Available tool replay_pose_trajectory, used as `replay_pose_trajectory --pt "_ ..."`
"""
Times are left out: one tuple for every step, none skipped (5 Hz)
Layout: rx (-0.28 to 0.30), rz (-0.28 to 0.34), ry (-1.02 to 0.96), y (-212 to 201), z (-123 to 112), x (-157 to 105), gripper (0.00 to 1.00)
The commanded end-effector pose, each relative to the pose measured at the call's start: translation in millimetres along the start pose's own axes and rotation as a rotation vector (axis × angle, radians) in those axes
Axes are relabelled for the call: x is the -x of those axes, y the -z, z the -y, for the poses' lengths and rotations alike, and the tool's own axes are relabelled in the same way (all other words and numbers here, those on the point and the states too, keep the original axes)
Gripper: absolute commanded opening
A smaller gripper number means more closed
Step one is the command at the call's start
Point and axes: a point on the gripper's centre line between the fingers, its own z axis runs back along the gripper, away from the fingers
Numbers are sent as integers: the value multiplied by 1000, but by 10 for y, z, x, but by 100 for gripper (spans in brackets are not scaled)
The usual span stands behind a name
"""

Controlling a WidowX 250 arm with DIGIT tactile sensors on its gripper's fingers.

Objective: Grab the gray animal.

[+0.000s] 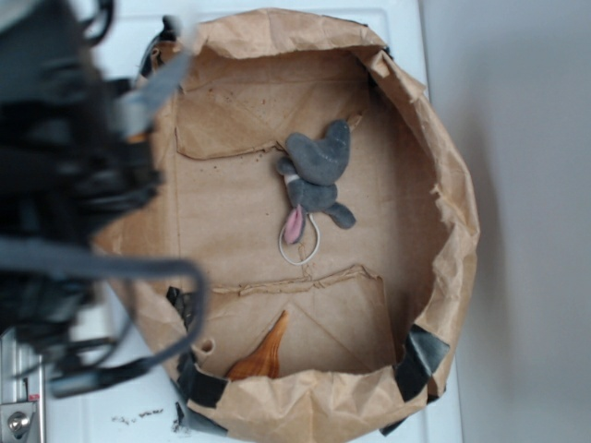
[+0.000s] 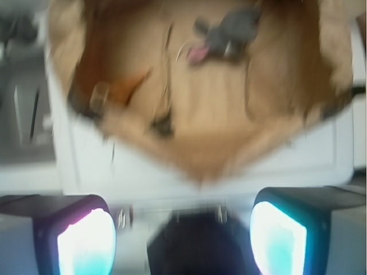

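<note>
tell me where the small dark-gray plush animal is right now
In the exterior view, the gray animal lies on the brown paper bag's floor, upper middle, apart from the orange-brown pointed object.

White surface [image 1: 406, 28] carries brown paper bag [image 1: 452, 194] with rolled-down rim.
</note>
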Motion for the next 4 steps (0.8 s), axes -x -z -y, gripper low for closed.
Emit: replay_pose_trajectory --pt "56 144 -119 428 -178 -530 100" --pt "-5 115 -148 813 -179 -593 100" --pt "-80 80 -245 1143 -297 -641 100" --pt "-73 61 -204 1335 -352 -695 100"
